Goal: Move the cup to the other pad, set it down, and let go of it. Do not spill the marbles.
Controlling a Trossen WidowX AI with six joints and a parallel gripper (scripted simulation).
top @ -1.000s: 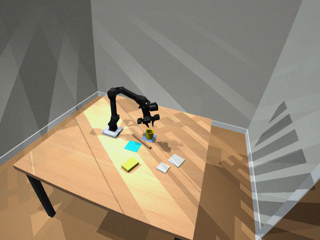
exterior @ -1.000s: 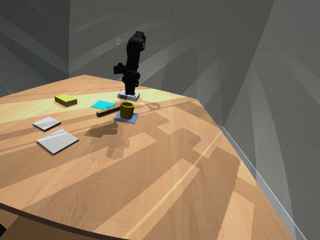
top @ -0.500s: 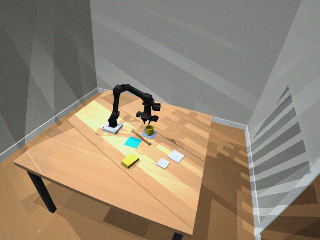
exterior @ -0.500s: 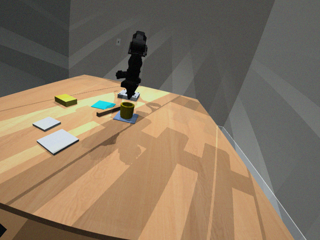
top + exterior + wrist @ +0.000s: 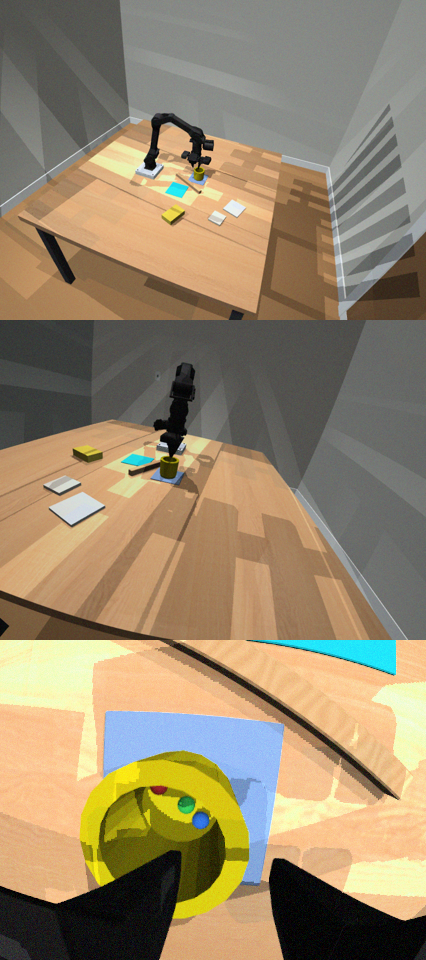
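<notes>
1. Top view: a yellow cup (image 5: 198, 173) stands upright on a pale blue pad (image 5: 198, 179) on the desk (image 5: 137, 240), gripper (image 5: 193, 165) just above its rim. Contact is too small to tell.
2. Exterior view: the cup looks rigid and light; the far rim wall seems the likely hold.
3. Wrist view: fingers part-open, empty, straddling the near wall; three loose marbles (image 5: 187, 804) inside; the cup's base is hidden.

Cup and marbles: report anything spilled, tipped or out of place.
Nothing stands out. The yellow cup stands upright on the pale blue pad, off toward one corner of it. Red, green and blue marbles lie inside. The tool hovers above its rim, partly open, holding nothing.
</notes>
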